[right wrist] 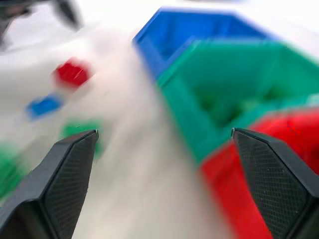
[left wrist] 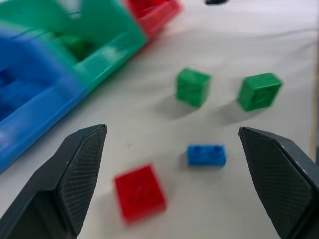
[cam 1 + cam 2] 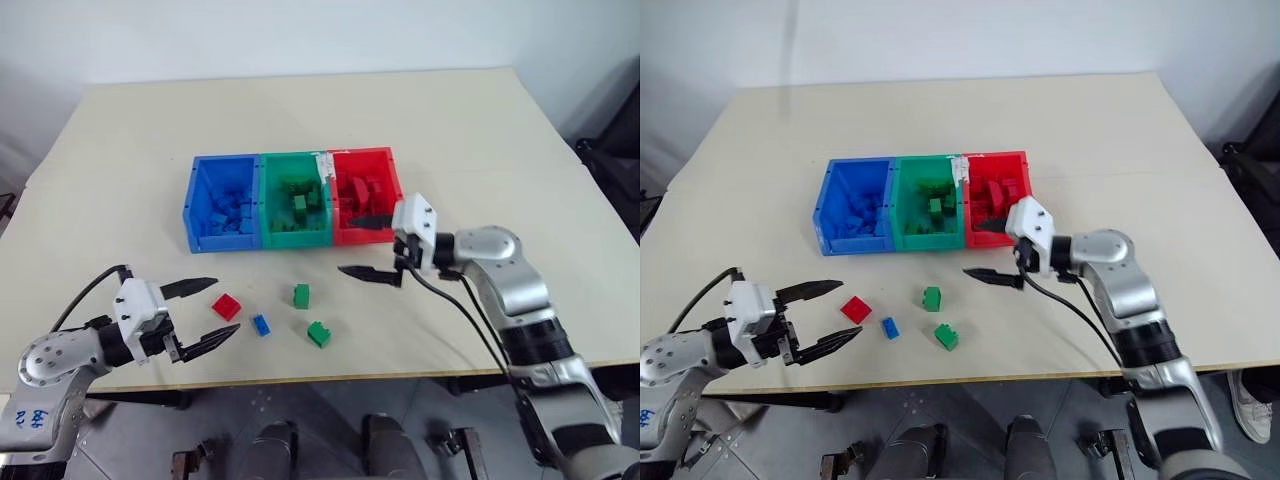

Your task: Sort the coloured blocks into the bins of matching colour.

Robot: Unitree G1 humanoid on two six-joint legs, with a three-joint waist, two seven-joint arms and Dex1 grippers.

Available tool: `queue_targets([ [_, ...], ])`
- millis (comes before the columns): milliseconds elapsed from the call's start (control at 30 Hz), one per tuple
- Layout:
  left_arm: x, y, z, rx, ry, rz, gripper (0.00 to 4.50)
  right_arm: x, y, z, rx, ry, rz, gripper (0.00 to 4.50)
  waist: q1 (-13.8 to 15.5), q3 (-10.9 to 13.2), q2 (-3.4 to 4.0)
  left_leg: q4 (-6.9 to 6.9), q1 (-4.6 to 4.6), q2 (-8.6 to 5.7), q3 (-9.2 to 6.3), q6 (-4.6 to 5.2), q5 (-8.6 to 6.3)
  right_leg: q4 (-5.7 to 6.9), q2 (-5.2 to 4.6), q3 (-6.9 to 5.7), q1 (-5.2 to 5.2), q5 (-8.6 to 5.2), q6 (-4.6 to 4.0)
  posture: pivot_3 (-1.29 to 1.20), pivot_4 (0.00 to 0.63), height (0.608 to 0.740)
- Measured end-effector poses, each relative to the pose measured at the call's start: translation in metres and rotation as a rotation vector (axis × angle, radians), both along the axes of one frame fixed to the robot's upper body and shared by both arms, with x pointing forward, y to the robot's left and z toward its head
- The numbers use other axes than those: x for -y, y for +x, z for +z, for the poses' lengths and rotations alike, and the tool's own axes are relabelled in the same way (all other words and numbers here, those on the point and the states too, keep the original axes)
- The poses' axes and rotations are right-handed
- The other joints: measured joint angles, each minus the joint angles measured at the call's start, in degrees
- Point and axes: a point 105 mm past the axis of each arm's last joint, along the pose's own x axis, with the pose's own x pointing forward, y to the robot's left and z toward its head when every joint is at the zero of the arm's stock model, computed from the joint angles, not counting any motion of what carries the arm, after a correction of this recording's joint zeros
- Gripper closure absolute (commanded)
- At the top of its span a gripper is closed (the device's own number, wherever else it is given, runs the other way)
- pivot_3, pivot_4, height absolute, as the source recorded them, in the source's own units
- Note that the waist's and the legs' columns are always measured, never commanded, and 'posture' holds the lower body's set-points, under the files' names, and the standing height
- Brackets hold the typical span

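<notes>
1. The left gripper [image 3: 207, 311], in the lower left of the left eye view, hangs with its two black fingers spread wide and nothing between them, just left of the small red studded plastic brick [image 3: 227, 306]. If it closes from here, one finger could nudge the brick aside instead of straddling it.
2. The small blue studded brick [image 3: 261, 324] lies just right of the red one. A wide grab might take both, and a blue piece would land in the wrong bin.
3. Two green studded bricks [image 3: 301, 295] [image 3: 319, 333] sit near the centre bottom, apart from each other.
4. The right gripper [image 3: 370, 246] stands open and empty at the front wall of the red open-topped plastic bin [image 3: 385, 160], right of centre. A low sweep could knock the joined row, including the green bin [image 3: 268, 200] and blue bin [image 3: 197, 165].
</notes>
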Motion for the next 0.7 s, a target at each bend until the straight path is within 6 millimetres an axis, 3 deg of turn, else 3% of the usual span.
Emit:
queue_targets([
  [100,0.006,0.004,-0.006,-0.030,0.009,-0.058,0.00,0.042,-0.023,-0.028,-0.053,-0.070,-0.028,0.03,0.18,0.01,-0.01,0.05,0.00,0.00,0.40,0.08,-0.05,-0.08,0.00,0.01,0.07,0.01,0.02,0.00,0.150,0.740],
  [233,0.016,0.007,-0.006,-0.028,0.033,-0.143,0.00,0.079,-0.040,-0.043,-0.084,-0.135,-0.061,0.03,-0.28,0.02,-0.03,0.07,0.19,0.11,0.94,0.15,-0.09,-0.07,-0.01,0.09,0.09,0.05,0.06,0.00,0.150,0.740],
  [333,0.018,0.008,-0.010,-0.040,0.049,-0.188,0.00,0.096,-0.042,-0.047,-0.090,-0.134,-0.112,0.03,-0.14,0.02,-0.03,0.10,0.24,0.15,1.00,0.16,-0.10,-0.05,-0.01,0.09,0.12,0.06,0.05,0.00,0.150,0.740],
  [433,0.019,0.010,-0.009,-0.033,0.055,-0.222,0.00,0.086,-0.040,-0.044,-0.082,-0.113,-0.084,0.03,-0.21,0.02,-0.03,0.13,0.24,0.18,1.00,0.15,-0.11,-0.06,-0.01,0.12,0.11,0.08,0.07,0.00,0.150,0.740],
  [567,0.013,0.012,-0.009,-0.015,0.054,-0.206,0.00,0.039,-0.036,-0.033,-0.100,-0.078,0.034,0.03,-0.27,0.02,-0.03,0.13,0.22,0.26,0.94,0.13,-0.11,0.02,0.00,0.17,0.00,0.09,0.06,0.00,0.150,0.740],
  [700,-0.006,0.002,-0.021,-0.055,0.066,-0.136,0.00,-0.003,-0.035,-0.026,-0.197,-0.102,0.111,0.03,0.00,0.02,-0.04,0.20,0.20,0.51,0.76,0.18,-0.29,-0.04,0.00,0.21,-0.06,0.09,0.06,0.00,0.150,0.740],
])
